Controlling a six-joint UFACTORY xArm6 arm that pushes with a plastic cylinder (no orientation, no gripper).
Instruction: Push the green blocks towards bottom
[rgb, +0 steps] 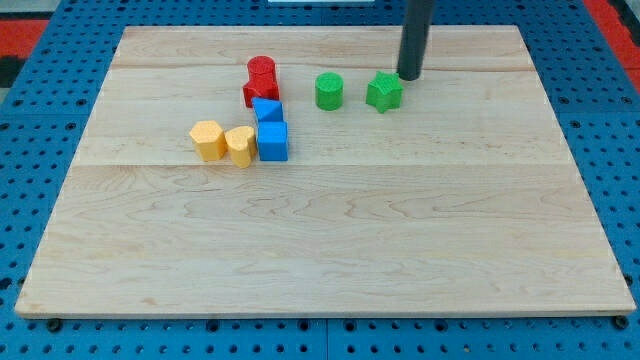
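My tip (409, 76) rests on the wooden board (320, 240) at its far side, right of centre, with the dark rod rising straight up out of the top of the view. The arm ends in this bare rod, with nothing to open or close, and it has hold of nothing. The tip stands just beyond and slightly right of the green star-shaped block (384, 92), so close that I cannot tell whether it is touching the block's far right edge or only just beside it. To the left of that block, apart from it with bare wood between them, sits the green cylinder (329, 90), at about the same depth on the board. Both green blocks lie in the far part of the board, well apart from its near edge. Further left stands a red cylinder (261, 70) with a second red block (256, 95), whose shape is hard to make out, touching it on the near side. Just nearer than these is a blue block (267, 109), possibly a wedge, and touching its near side is a blue cube (273, 141). Left of the blue cube and right against it stands a yellow block (240, 145), and just left of that a second yellow block (208, 140), roughly hexagonal. The board lies on a blue perforated surface (40, 130).
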